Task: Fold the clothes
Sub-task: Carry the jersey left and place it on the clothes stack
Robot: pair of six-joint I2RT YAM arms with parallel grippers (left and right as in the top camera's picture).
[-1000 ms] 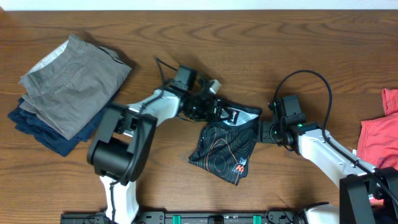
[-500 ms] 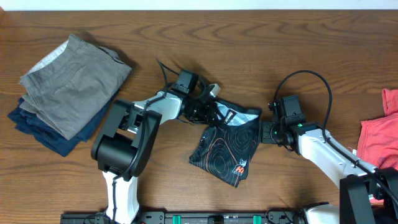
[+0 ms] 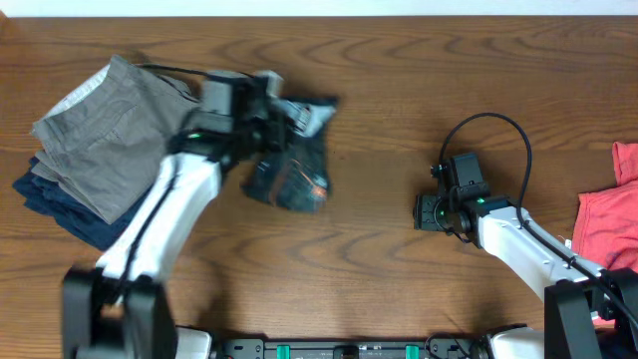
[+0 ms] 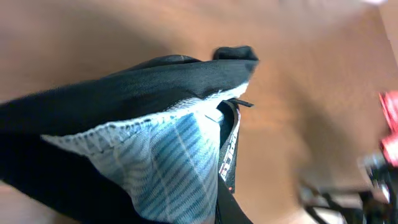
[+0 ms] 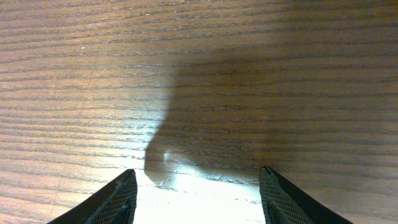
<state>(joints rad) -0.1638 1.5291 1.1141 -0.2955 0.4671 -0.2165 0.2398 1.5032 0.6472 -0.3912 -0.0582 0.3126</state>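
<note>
Jersey: the black jersey (image 3: 289, 170) hangs bunched from the left gripper (image 3: 271, 128), draping below it, with an orange mark showing on the lower fold.
Jersey up close: in the left wrist view the black jersey (image 4: 124, 93) fills the lower left of the frame, black outside with a pale blue-white striped inner face turned out, and white lettering along one edge.
Left gripper: clamped on the jersey's upper edge; its fingers are buried in the cloth and the arm is blurred in the overhead view.
Folded trousers: a grey and navy stack (image 3: 105, 140) lies just to the far side of the left arm from the jersey.
Right gripper: the right gripper (image 3: 421, 212) is well apart from the jersey; its fingertips (image 5: 118, 199) stand apart with only bare wood between them, holding nothing.
Table: brown wood grain (image 3: 399, 60) under both arms.
Red shirt: it (image 3: 608, 229) lies to the right of the right gripper, at the table's edge.
</note>
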